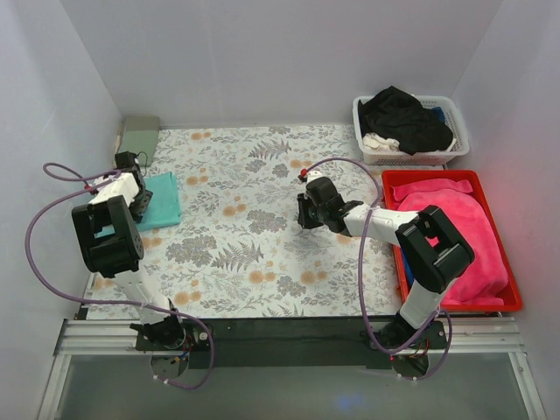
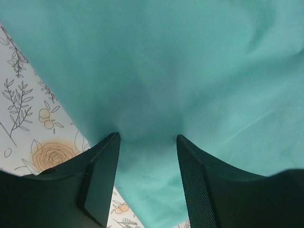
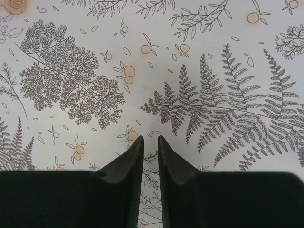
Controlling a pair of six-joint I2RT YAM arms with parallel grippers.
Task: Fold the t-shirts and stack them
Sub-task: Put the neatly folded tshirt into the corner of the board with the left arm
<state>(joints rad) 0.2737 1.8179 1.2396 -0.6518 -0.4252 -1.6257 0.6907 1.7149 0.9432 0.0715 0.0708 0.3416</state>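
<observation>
A folded teal t-shirt [image 1: 164, 201] lies flat at the left edge of the patterned table cover. My left gripper [image 1: 140, 208] hangs right over it. In the left wrist view the teal t-shirt [image 2: 180, 71] fills most of the frame, and the left gripper [image 2: 148, 137] has its jaws part open above the cloth, holding nothing. A black t-shirt [image 1: 404, 118] lies crumpled in a white basket at the back right. My right gripper [image 1: 304, 214] hovers over the middle of the table; in its wrist view the right gripper [image 3: 150, 138] is nearly closed and empty above bare cover.
The white basket [image 1: 457, 133] stands at the back right. A red bin [image 1: 516, 302] holding pink cloth [image 1: 459, 232] sits along the right edge. A grey-green box [image 1: 140, 136] stands at the back left. White walls close in three sides.
</observation>
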